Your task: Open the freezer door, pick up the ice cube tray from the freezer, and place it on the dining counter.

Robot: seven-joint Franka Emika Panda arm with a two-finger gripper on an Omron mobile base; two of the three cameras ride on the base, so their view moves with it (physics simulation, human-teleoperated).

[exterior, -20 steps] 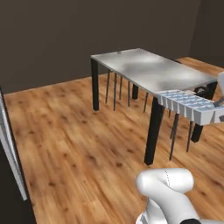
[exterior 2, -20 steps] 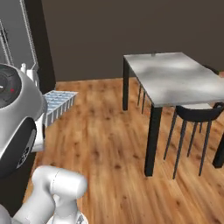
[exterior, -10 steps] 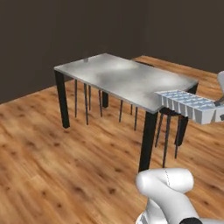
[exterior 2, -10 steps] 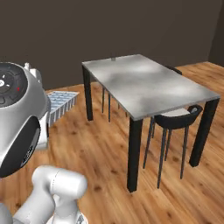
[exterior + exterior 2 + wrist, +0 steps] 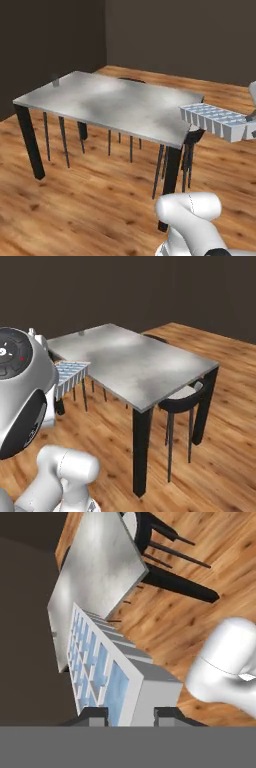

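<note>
My gripper [image 5: 130, 714] is shut on the short end of the ice cube tray [image 5: 107, 664], a white tray with pale blue cells. The tray [image 5: 214, 120] hangs level in the air beside the near right corner of the dining counter [image 5: 100, 100], at about the height of the slab. From the other side the tray [image 5: 70, 373] juts out past the arm's big joint, left of the counter [image 5: 135, 361]. In the hand view the counter [image 5: 95, 557] lies beyond the tray's far end. The freezer and its door are out of view.
A black chair [image 5: 182, 398] with a pale seat is tucked under the counter's near right corner. A small grey object [image 5: 55, 82] stands at the counter's far left corner. Dark legs [image 5: 30, 145] hold the slab, over wooden floor [image 5: 75, 210]. Dark walls stand behind.
The whole picture has shifted: the base has moved, and the counter now sits nearer and more central. The tray stays in the gripper, in the same place relative to the arm.
</note>
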